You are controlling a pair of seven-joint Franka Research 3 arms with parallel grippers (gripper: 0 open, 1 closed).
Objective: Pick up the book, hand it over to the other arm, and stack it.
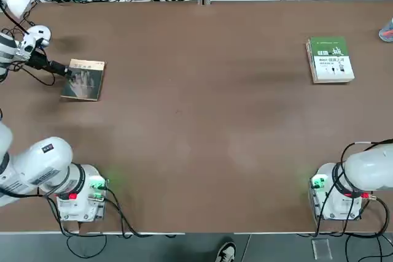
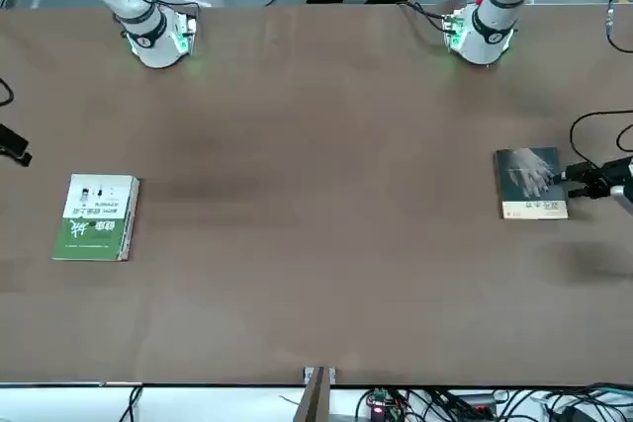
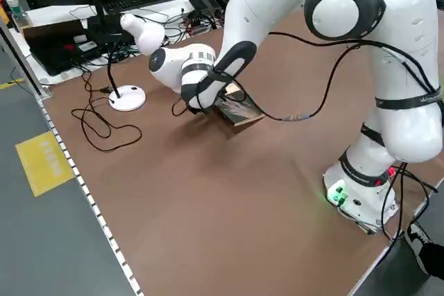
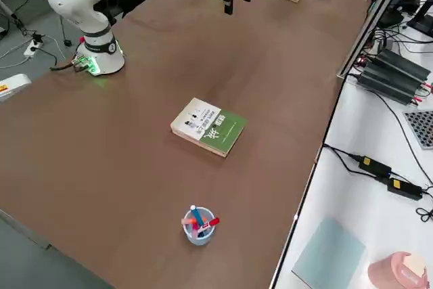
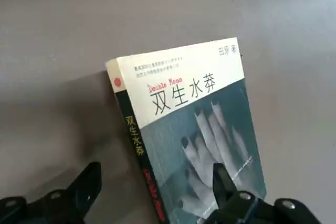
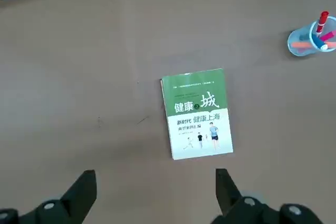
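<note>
The book (image 1: 84, 80) is a thin paperback with a dark cover showing a pale hand, lying flat near the table's far left corner. My left gripper (image 1: 64, 70) reaches in low from the left and is open at the book's left edge. In the left wrist view the book (image 5: 194, 124) fills the middle; one finger (image 5: 227, 184) is over the cover and the other (image 5: 79, 187) is beyond the spine, over bare table. My right gripper (image 6: 152, 195) hangs open in the air above the right half of the table, holding nothing.
A thicker green-and-white book (image 1: 330, 59) lies flat at the far right, with a cup of pens (image 4: 198, 225) beyond it near the right edge. A white desk lamp (image 3: 129, 96) and cables sit by the far left corner. Brown tabletop (image 1: 202, 127) spans between the books.
</note>
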